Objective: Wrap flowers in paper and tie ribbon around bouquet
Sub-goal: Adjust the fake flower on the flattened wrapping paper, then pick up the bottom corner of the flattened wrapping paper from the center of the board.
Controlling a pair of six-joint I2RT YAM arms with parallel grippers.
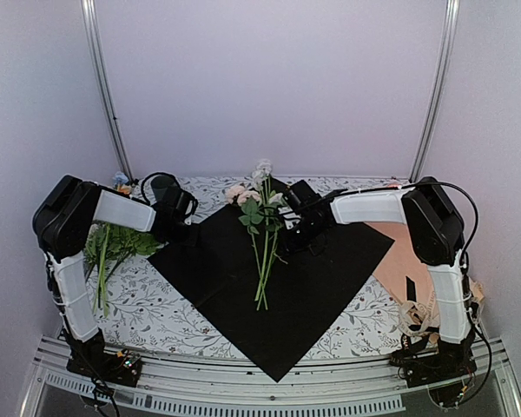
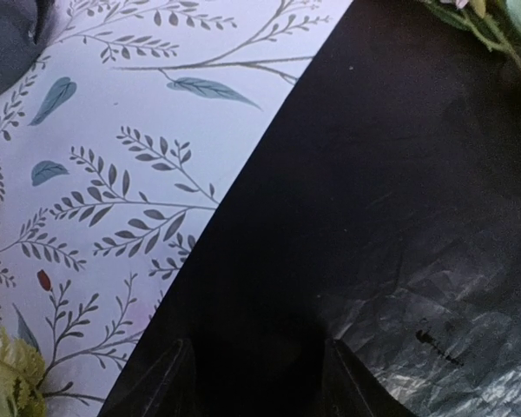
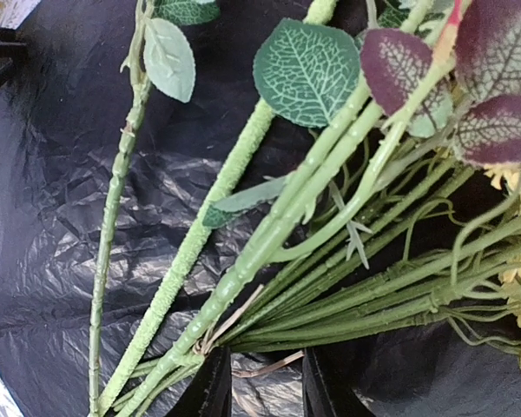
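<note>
Okay, left wrist view: your left gripper (image 2: pixel 260 393) is sitting low over the paper (image 2: pixel 373 191), just inside its edge. The jaws are standing apart with nothing between them. The sheet is looking thin and crinkly, so if you're closing flat on it, the fingers are likely skating over it. They could also be dragging the whole sheet across the cloth (image 2: pixel 156 130) instead of lifting the edge. The flowers (image 2: pixel 504 39) are lying further in on the sheet.

Right wrist view: your right gripper (image 3: pixel 262 389) is sitting right at the stems, jaws partly open. I can't tell whether they're pinching anything. The stems are coming together in a bunch, so a grab here is probably catching several at once, or snagging paper.

Top view: the flowers are lying down the middle of the paper, blooms toward the far corner. A leaf-print cloth is covering the table, pale walls are closing in three sides, and two metal rails (image 1: pixel 104 95) are running up the back. A green bunch (image 1: pixel 113 248) is lying left and a peach sheet (image 1: pixel 408 261) right. The ribbon (image 1: pixel 419 317) is bunching by your right arm's base, well apart from the flowers.
</note>
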